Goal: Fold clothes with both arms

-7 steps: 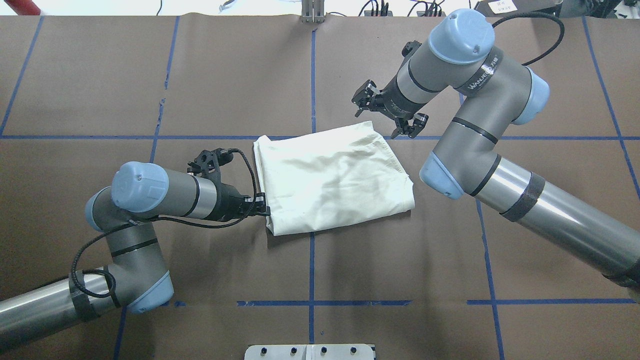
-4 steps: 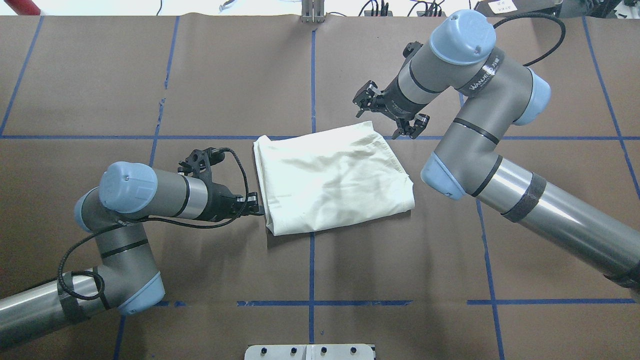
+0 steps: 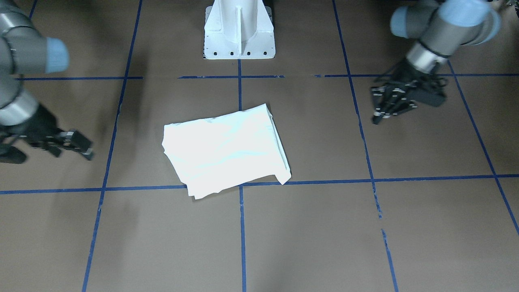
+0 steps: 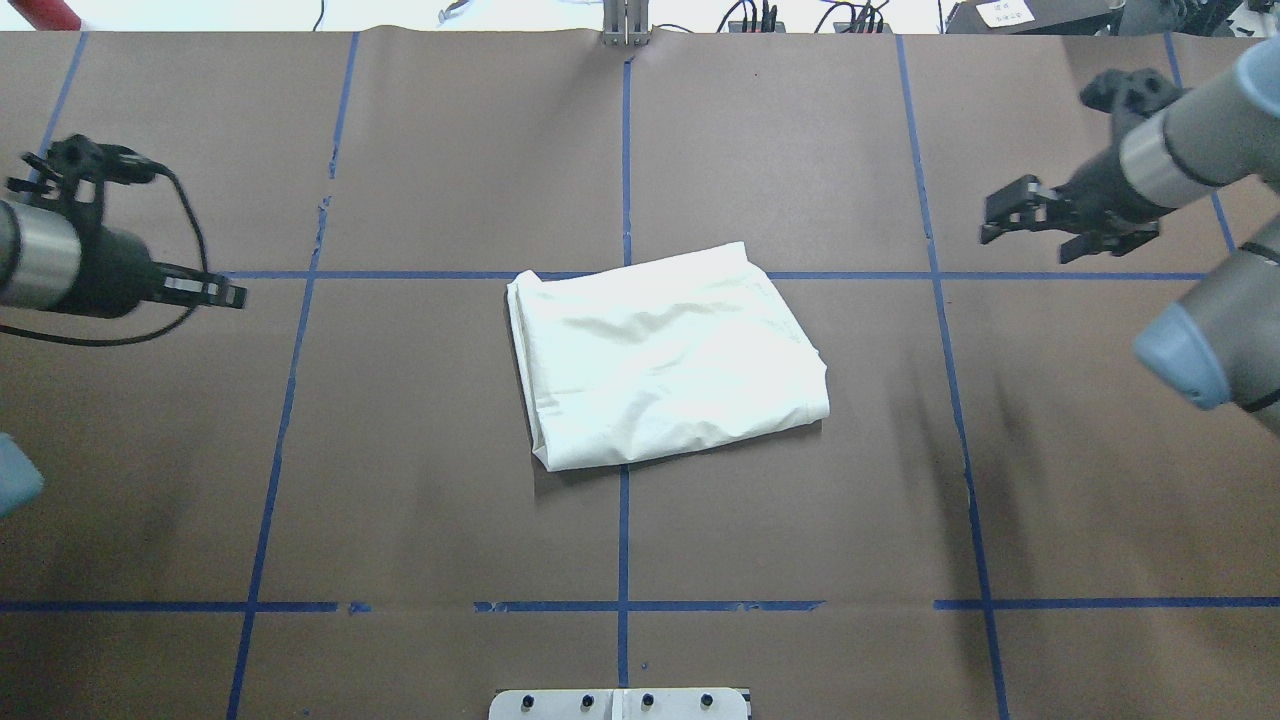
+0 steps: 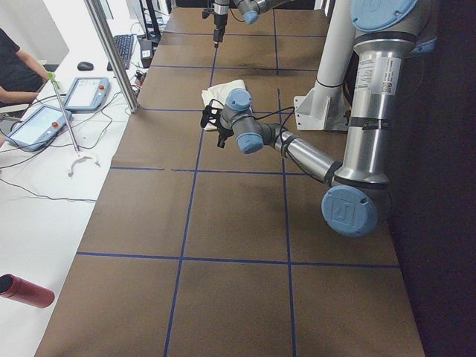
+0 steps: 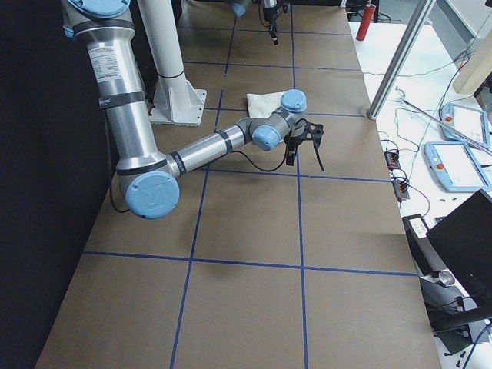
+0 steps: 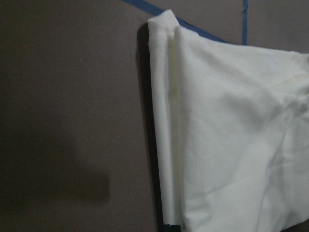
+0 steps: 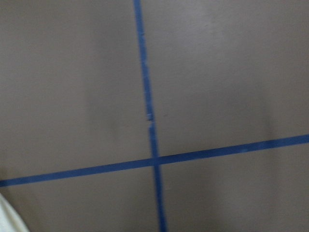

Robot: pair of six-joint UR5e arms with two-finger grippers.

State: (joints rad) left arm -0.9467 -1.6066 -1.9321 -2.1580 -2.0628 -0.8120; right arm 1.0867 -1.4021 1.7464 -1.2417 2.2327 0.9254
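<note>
Left gripper [image 4: 236, 295] at the far left of the table [image 4: 400, 470], well apart from the shirt [image 4: 670, 350], pointing right toward it. Seen edge-on from overhead; from the front [image 3: 375, 106], blurred, fingers seemingly parted, nothing between them. Left wrist camera filled by the shirt's left edge [image 7: 166, 125], stacked layers visible along the fold.

Centre: shirt folded into a rough rectangle, plain cream side up, flat on the brown cover and slightly skewed. Straddles the middle blue tape line [image 4: 623, 540]; far edge touches the cross line [image 4: 400, 275]. Faint creases across the top layer. No gripper in contact. White pedestal [image 3: 239, 28] on the robot's side of the shirt, apart from it.

Right: right gripper [image 4: 1026, 240] well apart from the shirt, over the far right of the table, pointing left. Fingers spread wide, released, holding nothing [image 3: 83, 148]. Right wrist camera blurred, showing a tape crossing and only a sliver of cream cloth [image 8: 4, 217] at the lower left corner.
</note>
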